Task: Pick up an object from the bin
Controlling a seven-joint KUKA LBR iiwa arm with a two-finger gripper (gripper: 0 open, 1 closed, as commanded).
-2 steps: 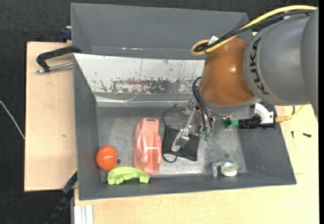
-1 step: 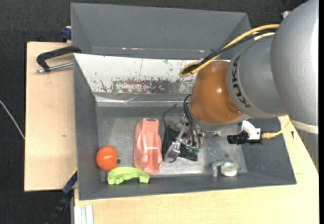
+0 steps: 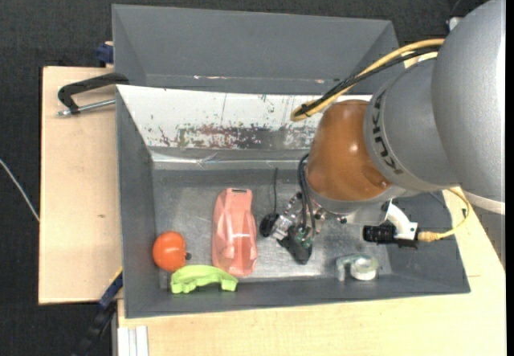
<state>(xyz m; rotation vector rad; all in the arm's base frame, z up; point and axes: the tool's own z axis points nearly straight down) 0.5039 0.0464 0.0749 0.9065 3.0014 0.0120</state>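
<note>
My gripper (image 3: 294,235) hangs low over the bin floor near the middle, just right of a pink plastic object (image 3: 234,231) that lies lengthwise. Its dark fingertips point down at bare floor, and nothing shows between them. A small round silver-green thing (image 3: 359,268) rests on the floor to the gripper's lower right. A lime-green curved piece (image 3: 202,278) lies along the front wall, below the pink object.
An orange ball (image 3: 169,251) sits at the front left of the bin, beside the green piece. The arm with its orange cover and yellow cable hangs over the right half of the bin, hiding the floor there.
</note>
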